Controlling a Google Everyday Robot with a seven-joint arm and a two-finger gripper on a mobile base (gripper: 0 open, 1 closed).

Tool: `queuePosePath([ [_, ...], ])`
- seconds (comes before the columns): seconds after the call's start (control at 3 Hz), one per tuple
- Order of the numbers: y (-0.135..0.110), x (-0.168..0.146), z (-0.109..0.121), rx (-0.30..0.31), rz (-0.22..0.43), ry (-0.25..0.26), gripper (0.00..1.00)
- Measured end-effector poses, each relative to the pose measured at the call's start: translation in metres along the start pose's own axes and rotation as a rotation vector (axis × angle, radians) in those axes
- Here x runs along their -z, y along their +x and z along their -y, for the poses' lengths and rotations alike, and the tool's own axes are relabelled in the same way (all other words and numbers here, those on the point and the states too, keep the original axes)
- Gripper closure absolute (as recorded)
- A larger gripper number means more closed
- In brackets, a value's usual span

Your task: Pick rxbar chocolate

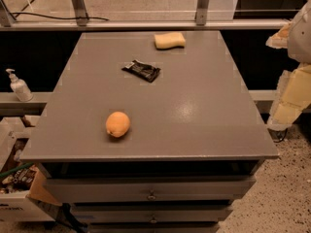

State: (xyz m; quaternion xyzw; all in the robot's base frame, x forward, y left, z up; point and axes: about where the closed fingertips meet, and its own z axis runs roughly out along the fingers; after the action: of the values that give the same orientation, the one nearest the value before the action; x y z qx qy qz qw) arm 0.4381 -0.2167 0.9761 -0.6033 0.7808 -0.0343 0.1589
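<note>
Camera view, single frame.

1. Worktop point(194, 106): a grey, flat top of a drawer cabinet, seen from above and in front. Two drawer fronts point(151, 189) with small metal knobs show below its near edge.

2. Rxbar chocolate point(141, 70): lies flat on the worktop, in the far half and slightly left of the centre line. The black crinkled wrapper is turned at an angle to the worktop edges. Nothing touches it.

3. Yellow sponge point(169, 40): lies flat near the far edge, beyond the bar and a little to its right, apart from it.

4. Orange fruit point(118, 124): rests in the near half, left of centre, well apart from the bar and from the sponge.

5. Gripper point(291, 98): pale, cream-coloured parts at the right border of the picture, outside the worktop's right edge and partly cut off by the frame. It is well apart from the bar and carries nothing that can be seen. Whether the jaws stand wide or narrow cannot be told.

6. Surroundings: a white pump bottle point(18, 86) stands on a ledge to the left of the cabinet. An open cardboard box point(19, 198) with mixed contents sits at the lower left. A speckled floor point(286, 198) shows at the lower right. A dark cable point(63, 17) runs along the ground beyond the far rail.
</note>
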Motion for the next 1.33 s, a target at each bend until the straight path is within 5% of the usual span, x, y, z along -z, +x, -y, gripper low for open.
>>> queuePosePath([
  [0.67,-0.005,-0.007,0.008,0.005,0.04,0.004,0.0],
  [1.33,-0.055,-0.051,0.058,0.114,0.147,0.023,0.0],
])
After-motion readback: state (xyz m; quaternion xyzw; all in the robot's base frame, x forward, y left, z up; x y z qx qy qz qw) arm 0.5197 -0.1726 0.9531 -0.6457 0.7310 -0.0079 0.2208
